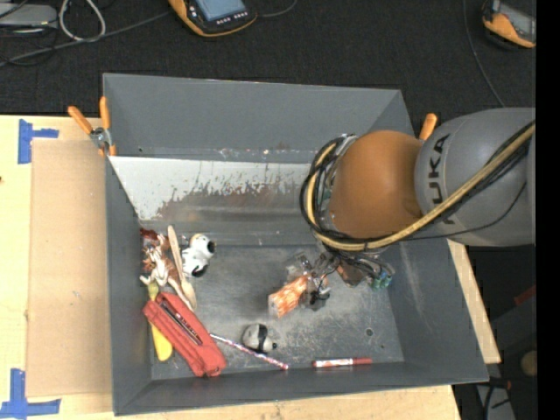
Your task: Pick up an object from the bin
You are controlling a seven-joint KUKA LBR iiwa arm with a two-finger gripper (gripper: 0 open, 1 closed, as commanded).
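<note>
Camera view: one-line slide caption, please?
Gripper low in the grey bin beside a small orange-and-white object; red flat object at lower left.

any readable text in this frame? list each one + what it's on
"KUKA": on the grey arm, letters turned sideways, partly crossed by a cable.
Red flat case, lower left of the bin: dark markings, too small to read.
Handheld device above the bin: screen content too blurred to read.
Nothing else legible.
</note>
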